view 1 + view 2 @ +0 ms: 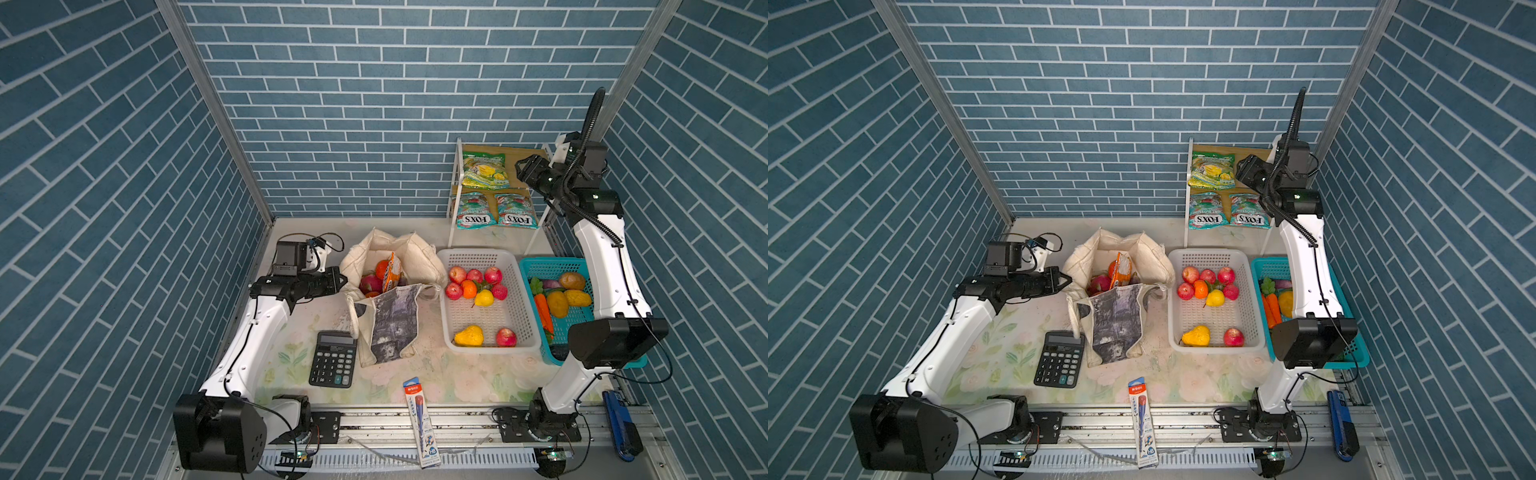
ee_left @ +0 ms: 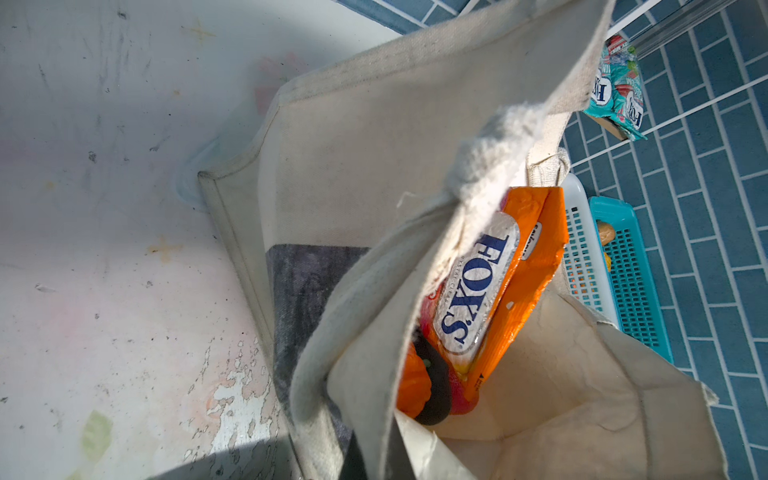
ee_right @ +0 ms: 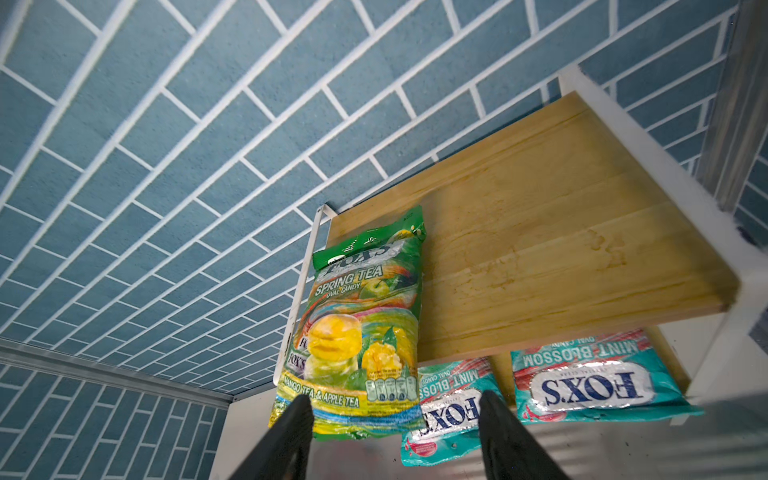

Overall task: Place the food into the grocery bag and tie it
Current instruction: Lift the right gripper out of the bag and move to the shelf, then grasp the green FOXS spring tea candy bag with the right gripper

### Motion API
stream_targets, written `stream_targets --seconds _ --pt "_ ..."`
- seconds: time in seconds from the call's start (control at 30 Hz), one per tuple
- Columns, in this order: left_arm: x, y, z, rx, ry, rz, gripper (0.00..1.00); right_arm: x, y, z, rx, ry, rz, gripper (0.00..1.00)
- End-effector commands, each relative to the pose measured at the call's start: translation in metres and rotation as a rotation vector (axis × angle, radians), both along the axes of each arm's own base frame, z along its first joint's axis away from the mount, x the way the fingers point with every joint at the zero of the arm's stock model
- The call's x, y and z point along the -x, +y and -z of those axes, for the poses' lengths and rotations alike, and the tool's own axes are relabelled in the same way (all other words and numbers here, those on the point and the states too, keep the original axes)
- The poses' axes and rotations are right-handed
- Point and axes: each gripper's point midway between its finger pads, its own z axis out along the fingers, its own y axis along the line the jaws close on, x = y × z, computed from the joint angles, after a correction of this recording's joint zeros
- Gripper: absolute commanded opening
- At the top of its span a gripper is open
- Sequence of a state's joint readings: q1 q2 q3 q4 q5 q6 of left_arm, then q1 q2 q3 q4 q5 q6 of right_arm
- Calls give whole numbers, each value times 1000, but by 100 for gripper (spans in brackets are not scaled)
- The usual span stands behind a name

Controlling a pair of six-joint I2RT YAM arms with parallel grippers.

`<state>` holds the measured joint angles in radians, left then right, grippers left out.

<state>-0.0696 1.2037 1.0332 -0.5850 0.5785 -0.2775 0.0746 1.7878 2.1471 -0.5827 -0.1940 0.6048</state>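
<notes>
- The left pincer [image 1: 343, 283] is closed tight on the left rim of the cloth bag [image 1: 419, 257], low over the surface [image 1: 436, 374].
- The bag stands open in the middle of the surface, just beyond a calculator [image 1: 333, 364]. Inside it are an orange candy packet [image 1: 391, 272], a pink dragon fruit [image 1: 370, 283] and an orange [image 1: 381, 268].
- The right pincer [image 3: 395, 401] is wide and empty, raised at the far right in front of the shelf [image 3: 561, 249].
- A green candy packet [image 3: 365, 324] lies on the top board just ahead of the right pincer, and two teal candy packets [image 3: 598, 382] lie on the board below.
</notes>
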Motion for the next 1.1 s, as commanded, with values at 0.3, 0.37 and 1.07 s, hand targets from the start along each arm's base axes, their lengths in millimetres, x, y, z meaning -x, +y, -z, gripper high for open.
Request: stream_targets --seconds 0.3,0.37,1.07 --pt "-2 2 -10 9 -53 -3 0 -28 10 9 -87 46 -39 66" --pt "-2 2 -9 9 -53 -3 0 -32 12 14 -98 60 -43 67" --pt "-2 1 -10 17 -56 1 0 -55 31 46 -207 138 -114 59"
